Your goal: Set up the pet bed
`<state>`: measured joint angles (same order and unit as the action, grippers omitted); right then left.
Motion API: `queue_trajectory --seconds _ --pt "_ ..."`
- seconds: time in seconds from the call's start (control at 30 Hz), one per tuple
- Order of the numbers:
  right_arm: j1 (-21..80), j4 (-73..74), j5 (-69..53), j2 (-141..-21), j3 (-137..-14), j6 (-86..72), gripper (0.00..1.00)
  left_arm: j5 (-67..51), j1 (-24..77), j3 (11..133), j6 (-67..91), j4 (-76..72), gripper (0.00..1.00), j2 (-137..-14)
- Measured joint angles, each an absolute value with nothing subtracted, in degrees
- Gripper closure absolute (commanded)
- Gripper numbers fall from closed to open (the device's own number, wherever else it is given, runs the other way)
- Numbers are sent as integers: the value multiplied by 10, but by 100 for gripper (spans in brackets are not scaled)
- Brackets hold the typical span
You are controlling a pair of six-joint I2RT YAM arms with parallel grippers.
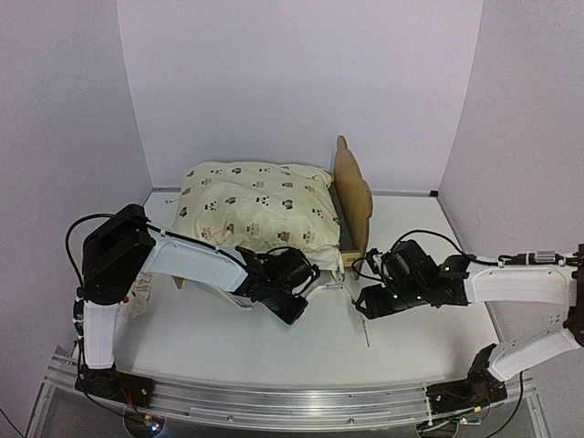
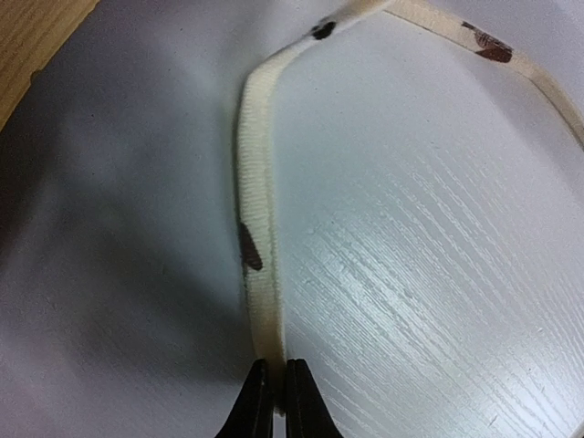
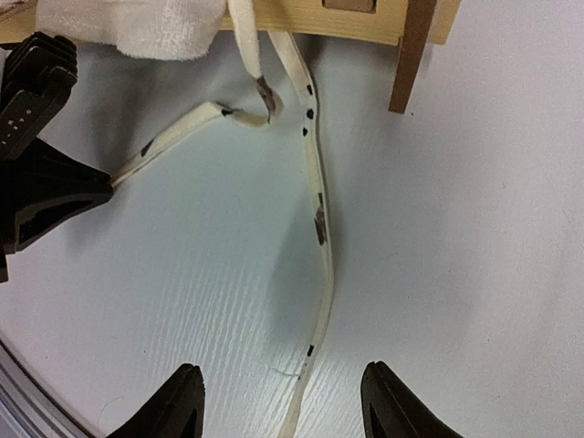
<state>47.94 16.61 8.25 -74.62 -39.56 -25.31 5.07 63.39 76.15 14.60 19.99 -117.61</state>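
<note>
Pale plywood pet bed (image 1: 352, 187); woven matt cloth strap (image 2: 258, 182)

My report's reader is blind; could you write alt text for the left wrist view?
The left claw is shut on a cream fabric tie with brown marks, which runs away across the white table. A light wood edge shows top left.

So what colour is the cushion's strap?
The strap is cream with dark brown marks, clearest in the left wrist view.
</note>
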Motion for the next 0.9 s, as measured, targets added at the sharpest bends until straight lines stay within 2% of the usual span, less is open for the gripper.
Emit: queue_trajectory --seconds 0.6,0.8,0.9 --pt "479 -18 149 -897 -437 -223 54 16 667 780 143 167 100 -1194" --pt "477 -39 189 -925 -445 -218 70 12 669 780 143 164 100 -1195" --pt "475 -45 206 -938 -446 -217 85 11 670 780 143 164 100 -1195"
